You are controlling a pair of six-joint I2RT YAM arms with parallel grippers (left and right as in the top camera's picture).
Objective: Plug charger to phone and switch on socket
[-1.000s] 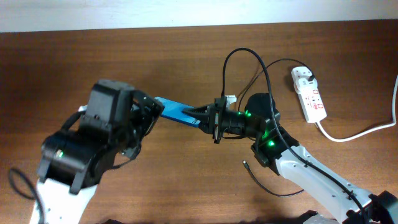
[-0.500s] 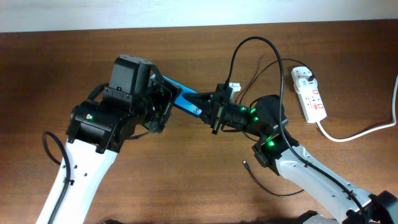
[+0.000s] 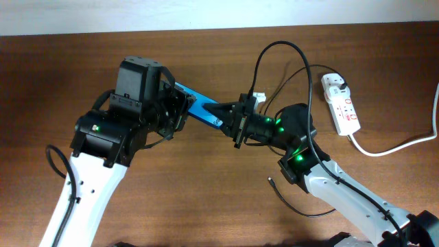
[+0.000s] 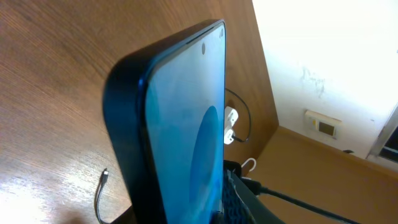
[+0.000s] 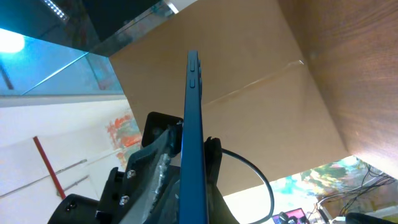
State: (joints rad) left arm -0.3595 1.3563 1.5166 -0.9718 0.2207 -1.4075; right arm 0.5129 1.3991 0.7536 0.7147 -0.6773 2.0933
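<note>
Now, the phone (image 3: 200,110) sits tilted above the bench (image 3: 68,62), blue screen up, spanning btw. both arms. The right claw (image 3: 218,122) is clamped on one end of the phone. In the right wrist view the phone (image 5: 191,137) shows edge-on, running straight up from btw. that claw's fingers. The left claw (image 3: 177,108) covers the phone's opposite end in the overhead view. It's still closing, not yet pinching the phone; the left wrist view is filled w/ the screen (image 4: 186,137) at v. close range, no fingers visible.

Vs. half a sec ago, little change: the left arm has eased a touch away from the right claw, baring slightly more blue, and the right claw holds its spot. Vs. 1 s ago, the left arm has swung up from below the phone to its far end, and the phone lies steeper.

The charger (image 3: 280,44) isn't in the phone. Its black cable runs from the socket and passes under the right arm. The connector tip (image 3: 269,180) lies loose on the bench, apart from the phone.

The socket (image 3: 341,103) lies well apart from the phone, past the right arm, its white cord (image 3: 398,145) trailing further away from the phone.
</note>
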